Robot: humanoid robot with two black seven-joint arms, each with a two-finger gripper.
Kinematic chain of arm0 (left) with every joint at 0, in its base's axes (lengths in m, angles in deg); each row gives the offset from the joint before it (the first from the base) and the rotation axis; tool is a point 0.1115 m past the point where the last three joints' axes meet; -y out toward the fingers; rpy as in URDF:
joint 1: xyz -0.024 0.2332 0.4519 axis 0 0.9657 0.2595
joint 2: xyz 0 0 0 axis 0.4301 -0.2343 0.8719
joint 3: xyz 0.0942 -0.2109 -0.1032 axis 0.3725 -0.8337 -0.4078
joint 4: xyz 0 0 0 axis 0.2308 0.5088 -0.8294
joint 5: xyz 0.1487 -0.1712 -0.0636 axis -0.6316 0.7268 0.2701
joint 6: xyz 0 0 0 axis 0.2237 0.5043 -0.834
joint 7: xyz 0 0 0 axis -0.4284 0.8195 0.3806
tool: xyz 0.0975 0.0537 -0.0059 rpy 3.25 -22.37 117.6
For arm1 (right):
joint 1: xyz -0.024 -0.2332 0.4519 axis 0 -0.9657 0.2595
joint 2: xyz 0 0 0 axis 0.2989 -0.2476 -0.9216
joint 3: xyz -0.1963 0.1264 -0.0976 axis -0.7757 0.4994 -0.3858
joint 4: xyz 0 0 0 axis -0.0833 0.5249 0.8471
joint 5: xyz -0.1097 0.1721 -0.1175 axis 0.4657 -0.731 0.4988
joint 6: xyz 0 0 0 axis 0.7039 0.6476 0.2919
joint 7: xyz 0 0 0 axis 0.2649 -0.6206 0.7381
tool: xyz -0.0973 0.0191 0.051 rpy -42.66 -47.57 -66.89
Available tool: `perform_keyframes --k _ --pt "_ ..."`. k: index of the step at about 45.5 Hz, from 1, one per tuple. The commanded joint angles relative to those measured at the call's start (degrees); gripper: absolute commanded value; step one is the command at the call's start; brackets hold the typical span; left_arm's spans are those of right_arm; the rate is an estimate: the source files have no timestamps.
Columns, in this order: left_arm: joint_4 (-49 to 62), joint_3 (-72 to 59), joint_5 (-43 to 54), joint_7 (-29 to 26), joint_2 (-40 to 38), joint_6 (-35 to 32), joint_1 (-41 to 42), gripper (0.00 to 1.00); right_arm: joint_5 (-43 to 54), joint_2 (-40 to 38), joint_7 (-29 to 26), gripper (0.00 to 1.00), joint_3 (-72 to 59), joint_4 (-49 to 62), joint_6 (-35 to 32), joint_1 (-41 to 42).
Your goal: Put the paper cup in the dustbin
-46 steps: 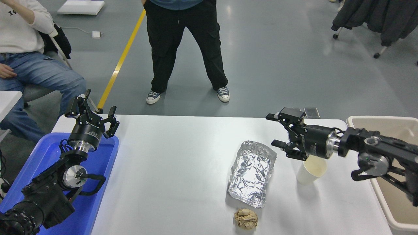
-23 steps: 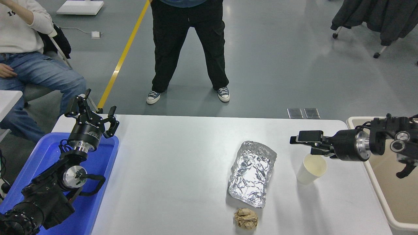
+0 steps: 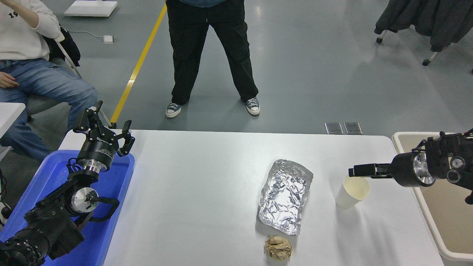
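The paper cup (image 3: 351, 193) is small and white with a cream inside. It stands upright on the white table (image 3: 199, 192), right of the foil tray. My right gripper (image 3: 354, 171) comes in from the right edge and shows side-on as one thin black bar. Its tip sits just over the cup's far rim, and I cannot tell whether it touches the cup. The dustbin (image 3: 402, 137) is a beige bin with a thick white rim at the right edge, partly hidden by my right arm. My left gripper (image 3: 105, 127) is open and empty, parked at the lower left.
A crumpled foil tray (image 3: 284, 195) lies left of the cup. A crumpled brown paper ball (image 3: 278, 247) sits near the front edge. A blue plastic tray (image 3: 111, 221) is under the left arm. One person stands beyond the far edge, another sits at the top left.
My right arm has pulled back to the right and its gripper has rolled from a wide-open front view to side-on, its tip now by the cup's rim. The cup has not moved.
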Motion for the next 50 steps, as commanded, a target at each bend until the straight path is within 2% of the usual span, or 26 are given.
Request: perform_keyframes --k 1,26,37,43,47,50 --pt "0.0 0.0 0.0 0.0 0.0 0.0 0.0 1.00 1.4 3.0 0.1 1.00 -0.2 4.9 2.1 -2.4" --pt "0.0 0.0 0.0 0.0 -0.1 0.0 0.0 1.00 1.3 10.4 3.3 1.00 -0.1 14.5 7.3 -9.1" --pt "0.0 0.0 0.0 0.0 -0.1 0.0 0.0 1.00 1.2 13.8 9.2 0.98 -0.4 22.1 8.6 -11.8" --pt "0.0 0.0 0.0 0.0 -0.1 0.0 0.0 1.00 1.2 13.8 10.9 0.81 -0.4 22.2 8.7 -12.1" --pt "0.0 0.1 0.0 0.0 -0.1 0.0 0.0 1.00 1.2 13.8 11.7 0.57 -0.4 22.2 8.7 -12.4" --pt "0.0 0.1 0.0 0.0 -0.1 0.0 -0.1 1.00 1.3 13.8 11.8 0.51 -0.8 22.3 8.7 -12.4"
